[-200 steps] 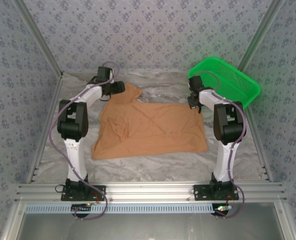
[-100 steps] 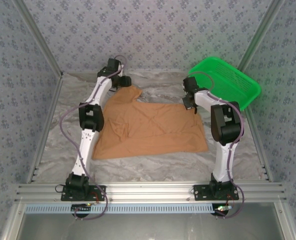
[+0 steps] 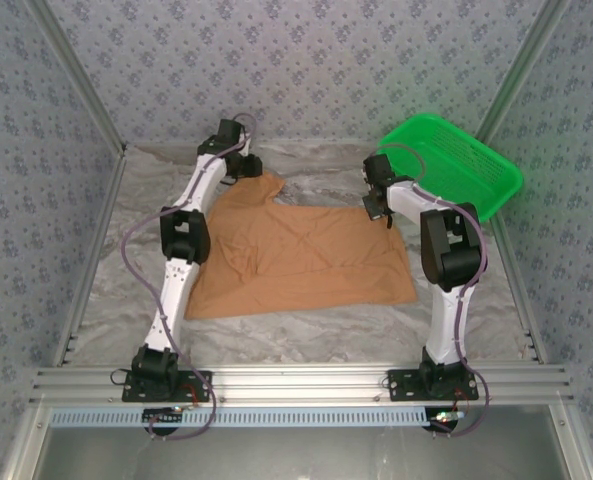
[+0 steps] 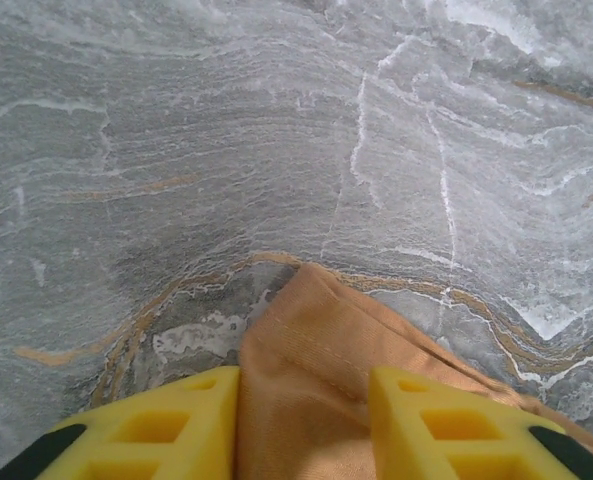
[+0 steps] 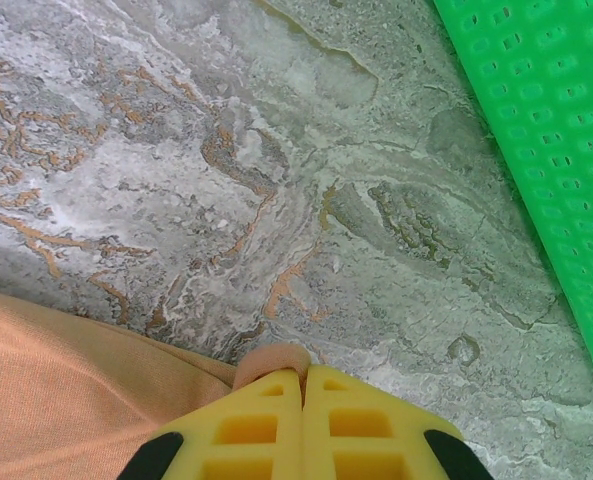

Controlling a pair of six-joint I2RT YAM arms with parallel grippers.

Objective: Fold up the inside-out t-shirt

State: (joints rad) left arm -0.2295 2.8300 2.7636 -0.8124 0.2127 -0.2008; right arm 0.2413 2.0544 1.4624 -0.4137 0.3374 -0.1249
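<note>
The inside-out t-shirt (image 3: 306,255) lies spread across the middle of a marble-patterned table (image 3: 306,325), orange-tan and creased. Its far-left part runs out into a point, and its far-right corner lies near a green mesh basket (image 3: 466,165) at the far right. The right gripper (image 5: 303,372) has its yellow fingers pressed together on that far-right corner, with a small nub of cloth showing just past the tips. At the far-left point the left gripper (image 4: 304,382) stands with its jaws apart, one yellow finger on each side of a stitched hem (image 4: 311,300), and the cloth between them is not visibly pinched. The shirt looks light, thin and limp. It should drape and sag from any hold, slide easily over the smooth tabletop, and bunch rather than keep a line, so a single pinch would likely drag it askew. The doubled, stitched edges at the corners appear the firmest places to take it. A matched hold at both far corners would probably carry the far edge evenly over toward the near one. The basket is rigid perforated plastic; the table surface is flat, veined grey and white with rust streaks.
</note>
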